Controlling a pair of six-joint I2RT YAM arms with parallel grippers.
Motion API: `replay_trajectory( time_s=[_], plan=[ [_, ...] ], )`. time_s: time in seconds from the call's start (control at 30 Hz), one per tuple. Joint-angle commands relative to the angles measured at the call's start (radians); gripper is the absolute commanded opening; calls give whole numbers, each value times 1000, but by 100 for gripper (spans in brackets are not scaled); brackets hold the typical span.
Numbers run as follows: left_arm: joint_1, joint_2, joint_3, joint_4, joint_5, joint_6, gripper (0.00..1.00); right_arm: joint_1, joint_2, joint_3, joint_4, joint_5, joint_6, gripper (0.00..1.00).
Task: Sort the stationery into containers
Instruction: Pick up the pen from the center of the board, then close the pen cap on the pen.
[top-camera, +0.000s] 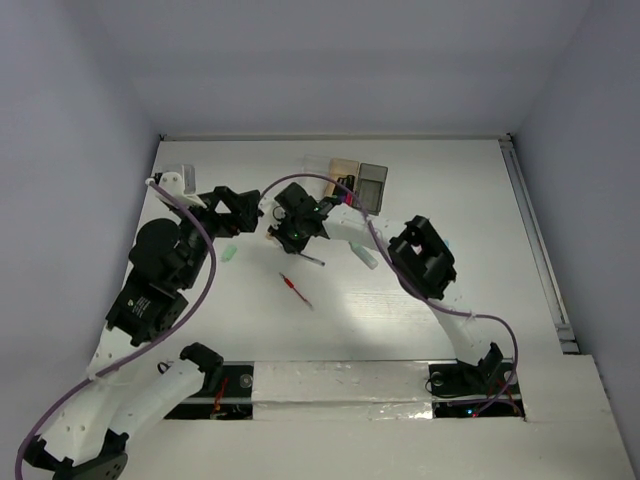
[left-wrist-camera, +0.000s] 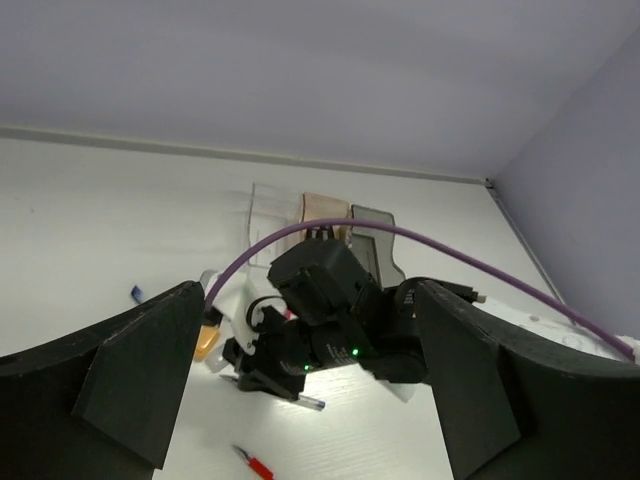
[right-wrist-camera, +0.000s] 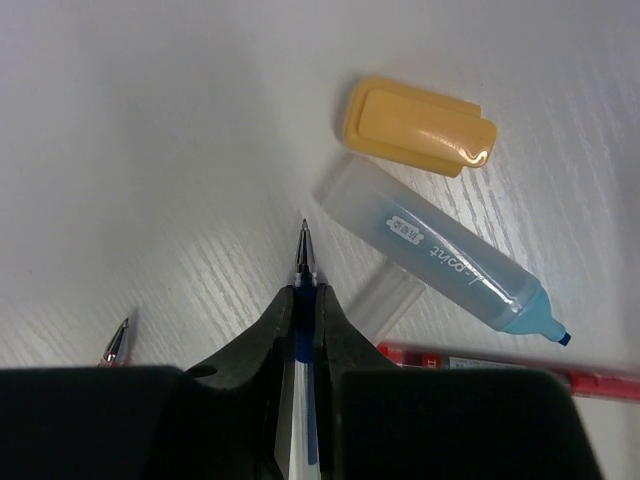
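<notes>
My right gripper (right-wrist-camera: 306, 292) is shut on a thin blue pen (right-wrist-camera: 305, 262), tip just above the table; in the top view this gripper (top-camera: 290, 233) is left of centre, and the pen's back end (top-camera: 313, 260) sticks out. An orange piece (right-wrist-camera: 420, 125), a light-blue highlighter (right-wrist-camera: 450, 265), a clear cap (right-wrist-camera: 385, 300) and a red pen (right-wrist-camera: 480, 381) lie beside it. My left gripper (top-camera: 245, 212) is open and empty, its fingers (left-wrist-camera: 130, 385) framing the right gripper (left-wrist-camera: 270, 375). The clear (top-camera: 318, 170), tan (top-camera: 344, 172) and dark grey (top-camera: 372, 182) boxes stand at the back.
A red pen (top-camera: 295, 290) lies mid-table, also in the left wrist view (left-wrist-camera: 255, 463). A green marker (top-camera: 229, 255) lies by the left arm, a pale marker (top-camera: 366, 256) under the right arm. A purple cable (top-camera: 330, 181) arcs over. A small blue piece (left-wrist-camera: 136, 293) lies left.
</notes>
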Motion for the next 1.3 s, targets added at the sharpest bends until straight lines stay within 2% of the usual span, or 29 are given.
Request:
replay_trajectory(
  time_s=[0.0,0.17,0.33,0.57,0.7,0.8,0.97,1.27],
  plan=[
    [3,-46,-26,-15,-51,-35,82,12,-89,-36,105,-20,27,3],
    [3,-91,-117,-21,-69,-121,80,12,-281,-103,222,-29,94,2],
    [3,-135,-202,-30,-27,-199,77,-30,-408,-162,349,-43,304,1],
    [3,-140,-310,55,162,-288,67,-80,-479,-188,500,-147,636,0],
    [14,-94,-330,135,243,-316,64,-80,-531,-278,712,-196,838,0],
    [14,-62,-335,201,271,-327,64,-80,-582,-396,855,-187,918,0],
    [23,-7,-350,283,312,-328,63,-80,-637,-508,949,-187,966,0],
    [32,64,-348,303,309,-331,57,-80,-674,-568,1034,-184,972,0]
  ],
)
